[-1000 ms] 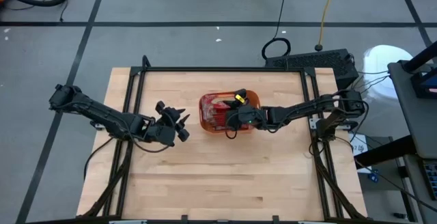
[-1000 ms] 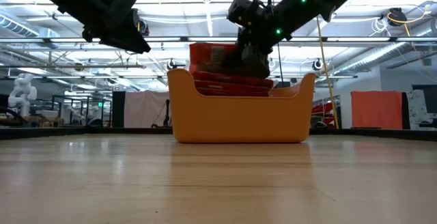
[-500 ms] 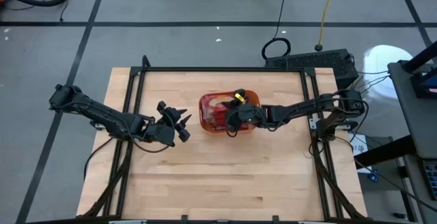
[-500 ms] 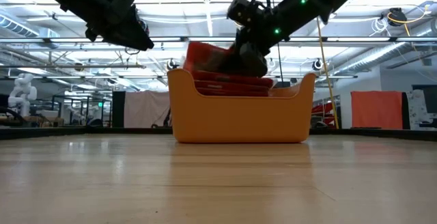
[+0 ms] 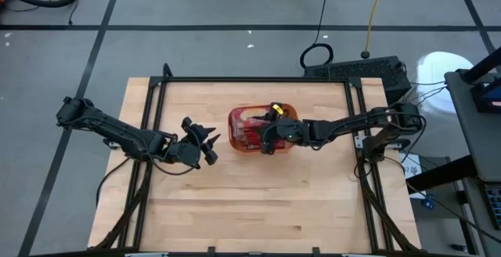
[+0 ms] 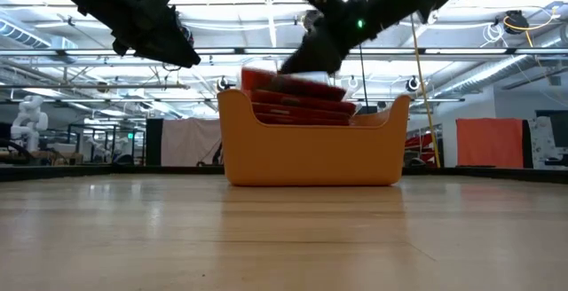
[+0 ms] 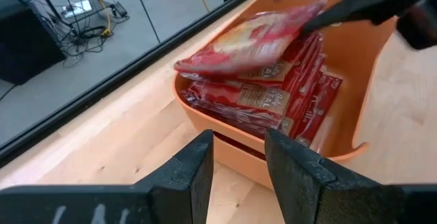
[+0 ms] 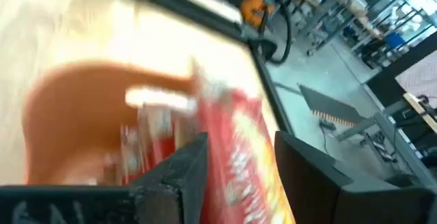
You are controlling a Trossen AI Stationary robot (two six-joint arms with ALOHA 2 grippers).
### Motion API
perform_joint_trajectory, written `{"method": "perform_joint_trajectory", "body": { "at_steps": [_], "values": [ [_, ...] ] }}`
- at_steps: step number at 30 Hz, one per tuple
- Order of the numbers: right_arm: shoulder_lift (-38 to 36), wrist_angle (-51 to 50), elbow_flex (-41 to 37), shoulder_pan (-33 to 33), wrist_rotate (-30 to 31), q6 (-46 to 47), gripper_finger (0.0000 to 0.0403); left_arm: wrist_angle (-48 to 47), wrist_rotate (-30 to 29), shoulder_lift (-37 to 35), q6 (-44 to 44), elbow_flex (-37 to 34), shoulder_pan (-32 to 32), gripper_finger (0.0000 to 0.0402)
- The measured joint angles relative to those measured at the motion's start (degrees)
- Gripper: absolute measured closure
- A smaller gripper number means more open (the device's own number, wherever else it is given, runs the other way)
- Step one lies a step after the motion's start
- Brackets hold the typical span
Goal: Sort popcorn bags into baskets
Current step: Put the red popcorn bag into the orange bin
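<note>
My right wrist view is smeared: the top popcorn bag (image 8: pixel 239 149) and orange basket (image 8: pixel 75 108) blur together, so I can't quite confirm the right hand's (image 8: pixel 235 166) grip.

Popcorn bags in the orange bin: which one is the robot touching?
The top bag, tilted above the flat stack in the bin. The right gripper touches its raised end.

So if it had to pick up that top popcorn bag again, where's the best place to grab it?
Probably by the raised edge of the top popcorn bag, coming from above. It lies flat and tilted on the stack in the orange bin, so only a thin edge fits between the fingers.
</note>
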Motion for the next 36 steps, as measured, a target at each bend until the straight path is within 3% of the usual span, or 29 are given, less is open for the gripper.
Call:
{"method": "perform_joint_trajectory", "body": {
  "at_steps": [7, 13, 21, 30, 36],
  "values": [
    [-2.8, 2.6, 0.0, -0.4, -4.7, 2.9, 0.0224, 0.0, 0.1, 0.0, 0.2, 0.0, 0.0, 0.0266],
    [-2.8, 9.6, 0.0, -4.0, -17.6, 12.1, 0.0232, 0.0, 0.1, 0.0, 0.1, 0.0, -0.3, 0.0266],
    [1.8, 22.6, 1.1, -10.0, -27.6, 21.2, 0.0287, 1.2, 0.1, 0.0, 0.2, 0.0, -0.4, 0.0266],
    [11.2, 25.0, 3.3, -14.3, -31.1, 23.3, 0.0369, 2.6, 0.1, 0.1, 0.3, 0.0, -0.4, 0.0266],
    [16.4, 25.9, 3.4, -15.6, -33.3, 23.6, 0.0401, 2.7, 0.1, 0.1, 0.6, 0.0, -0.3, 0.0266]
  ]
}}
